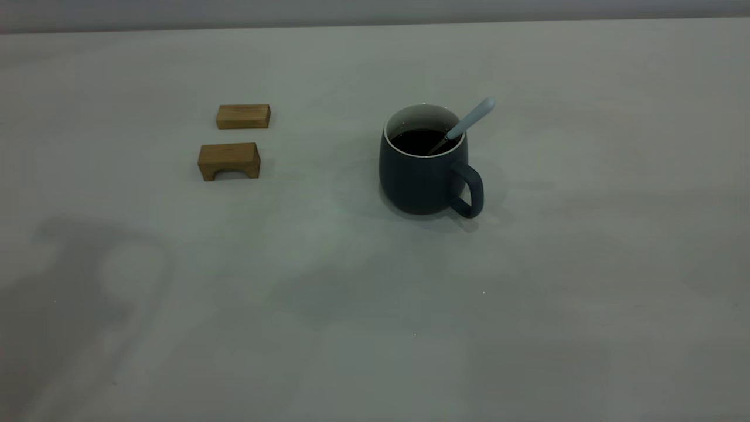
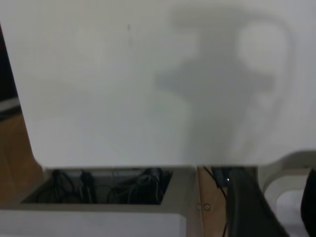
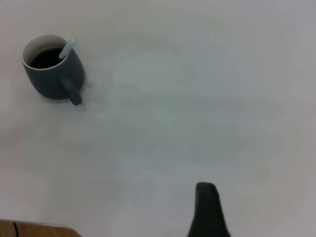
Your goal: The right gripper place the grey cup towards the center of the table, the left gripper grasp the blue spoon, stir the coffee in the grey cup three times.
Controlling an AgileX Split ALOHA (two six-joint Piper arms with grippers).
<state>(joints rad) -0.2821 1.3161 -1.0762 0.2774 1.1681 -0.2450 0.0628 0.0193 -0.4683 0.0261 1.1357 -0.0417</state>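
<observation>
The grey cup (image 1: 425,170) stands upright near the middle of the table (image 1: 375,305), its handle toward the front right, with dark coffee (image 1: 417,140) inside. The blue spoon (image 1: 469,122) leans in the cup, bowl in the coffee, pale handle sticking out over the rim to the right. The right wrist view also shows the grey cup (image 3: 52,69) and blue spoon (image 3: 67,49), far from my right gripper (image 3: 207,212), of which only a black part shows. My left gripper (image 2: 279,212) hangs open and empty past the table's edge (image 2: 123,165). Neither gripper shows in the exterior view.
Two wooden blocks lie at the left of the table, a flat one (image 1: 243,116) behind and an arched one (image 1: 229,160) in front. Arm shadows fall on the front left. Cables (image 2: 98,185) sit in a box below the table edge.
</observation>
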